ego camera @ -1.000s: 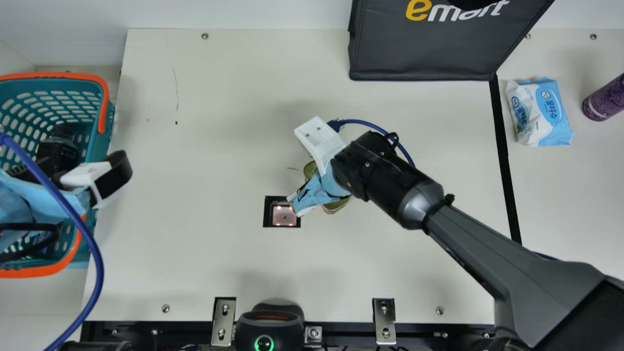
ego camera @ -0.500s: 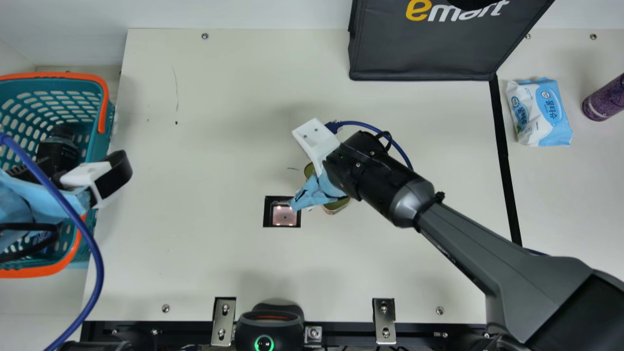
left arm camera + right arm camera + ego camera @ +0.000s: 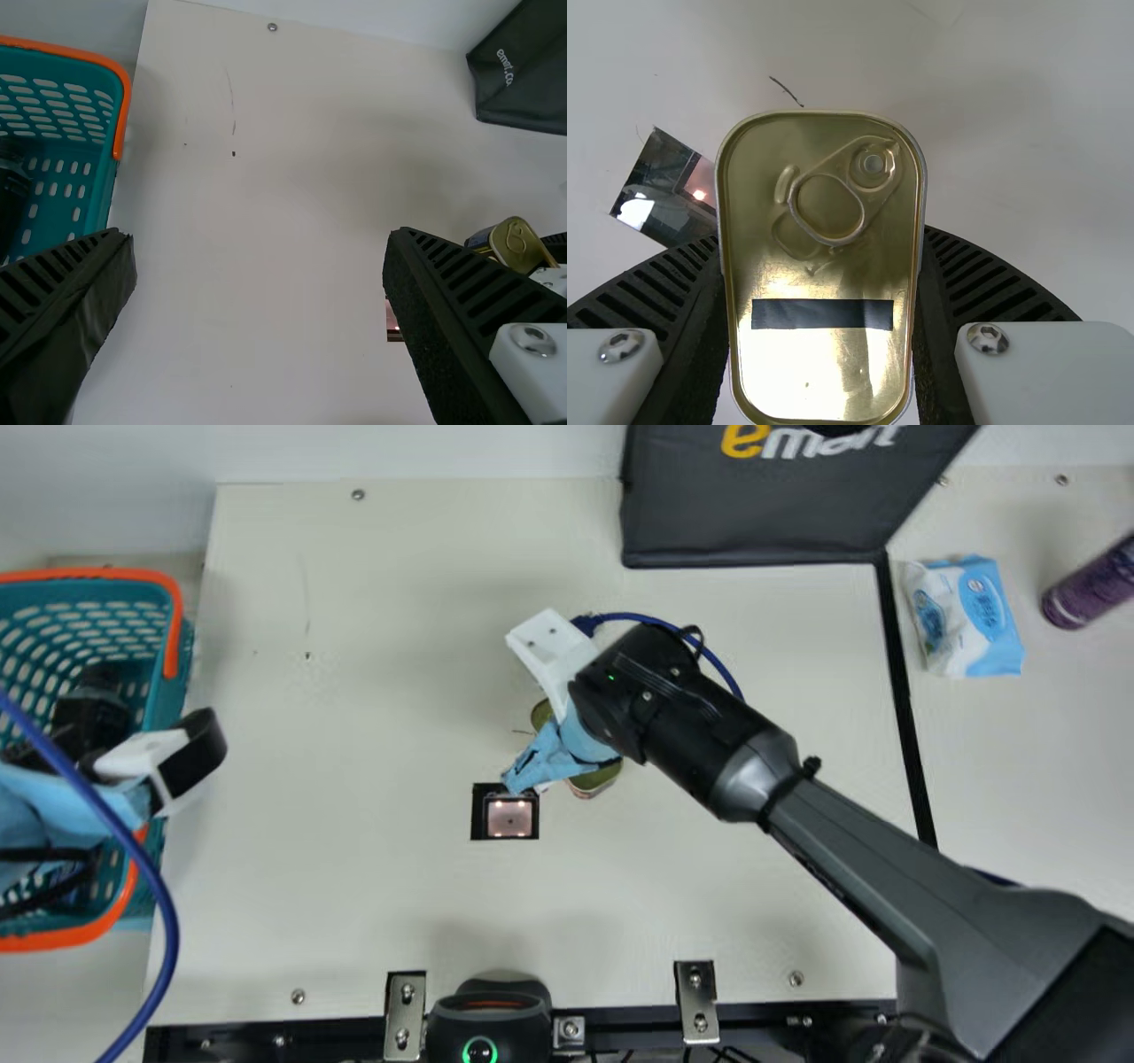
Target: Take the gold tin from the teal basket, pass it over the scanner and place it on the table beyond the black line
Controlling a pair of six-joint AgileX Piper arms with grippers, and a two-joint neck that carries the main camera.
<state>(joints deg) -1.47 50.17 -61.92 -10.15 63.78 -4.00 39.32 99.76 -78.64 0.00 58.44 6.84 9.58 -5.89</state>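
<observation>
My right claw (image 3: 819,237) has the gold tin (image 3: 833,359) pinched, and just drifted a touch farther out, right of the scanner (image 3: 509,817). Arm's blocking my view, but it probably needs another pass. Left claw (image 3: 259,235)'s spread.

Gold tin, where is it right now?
In the main view, the gold tin is right of and slightly above the square scanner window; the right wrist view shows it between the right gripper's two fingers.
</observation>
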